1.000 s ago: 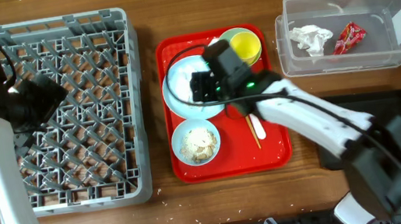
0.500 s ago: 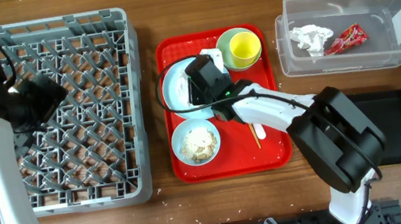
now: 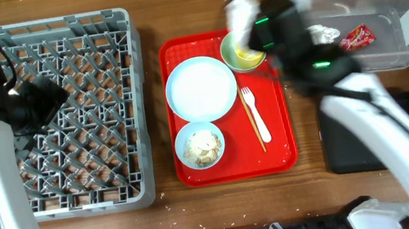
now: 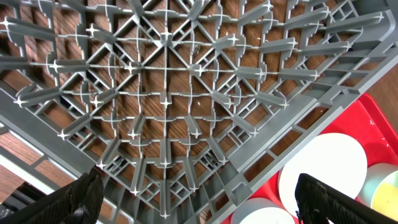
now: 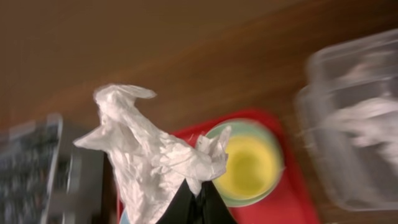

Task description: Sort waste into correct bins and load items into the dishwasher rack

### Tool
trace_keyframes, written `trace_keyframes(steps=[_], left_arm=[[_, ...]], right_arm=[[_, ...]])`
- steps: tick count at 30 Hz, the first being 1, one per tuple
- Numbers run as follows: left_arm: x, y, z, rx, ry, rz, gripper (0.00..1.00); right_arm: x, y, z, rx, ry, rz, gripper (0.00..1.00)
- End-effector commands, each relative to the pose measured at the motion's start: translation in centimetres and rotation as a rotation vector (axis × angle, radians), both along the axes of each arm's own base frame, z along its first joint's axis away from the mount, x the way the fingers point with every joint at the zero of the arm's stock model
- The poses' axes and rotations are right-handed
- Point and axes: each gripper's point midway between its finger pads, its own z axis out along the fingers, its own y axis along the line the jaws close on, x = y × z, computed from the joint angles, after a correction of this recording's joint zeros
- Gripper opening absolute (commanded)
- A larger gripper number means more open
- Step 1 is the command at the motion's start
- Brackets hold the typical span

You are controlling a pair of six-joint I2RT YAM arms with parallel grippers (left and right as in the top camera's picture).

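We see the right gripper (image 5: 196, 204) with its dark fingertips pinched on a crumpled white tissue (image 5: 149, 155). Behind it, blurred, a yellow cup (image 5: 249, 165) sits inside a pale green bowl (image 5: 278, 148) on the red tray (image 5: 300, 200), with the clear tub (image 5: 348, 81) at right.

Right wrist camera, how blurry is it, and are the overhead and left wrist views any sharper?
Right wrist: the crumpled tissue in the shut right gripper is fairly sharp, but the yellow cup and clear tub behind it are smeared. Overhead: only the right arm is blurred; the red tray and rack are crisp. Left wrist: the rack lattice is sharp throughout.
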Motion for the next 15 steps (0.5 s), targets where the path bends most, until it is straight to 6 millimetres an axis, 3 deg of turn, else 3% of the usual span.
trace_keyframes(steps=[1,2,5,6,7,8,9,10,13,15], left_arm=[[0.1,0.1,0.4,0.001,-0.013,0.01,1.0],[0.1,0.1,0.4,0.001,-0.013,0.01,1.0],[0.1,0.1,0.4,0.001,-0.013,0.01,1.0],[0.1,0.1,0.4,0.001,-0.013,0.01,1.0],[0.1,0.1,0.4,0.001,-0.013,0.01,1.0],[0.1,0.1,0.4,0.001,-0.013,0.01,1.0],[0.1,0.1,0.4,0.001,-0.013,0.01,1.0],[0.1,0.1,0.4,0.001,-0.013,0.01,1.0],[0.1,0.1,0.4,0.001,-0.013,0.01,1.0],[0.1,0.1,0.4,0.001,-0.013,0.009,1.0]], right_arm=[[-0.1,-10.6,0.4,0.028,0.028,-0.297,0.04],[-0.2,-14.7,-0.9,0.052,0.067,-0.418,0.04],[1.2,-19.5,-4.1,0.083,0.125,-0.513,0.05],[2.2,-20.0,-5.7,0.108,0.148,-0.512,0.25],[3.1,-19.9,-6.9,0.132,0.16,-0.491,0.56],[3.9,-19.5,-7.8,0.145,0.172,-0.45,0.77],[4.5,-18.6,-8.5,0.147,0.185,-0.378,0.93],[4.8,-17.4,-8.5,0.157,0.193,-0.289,1.0],[3.5,-13.2,-5.8,0.246,0.179,-0.056,0.99],[0.4,-10.3,-2.4,0.306,0.172,0.06,0.99]])
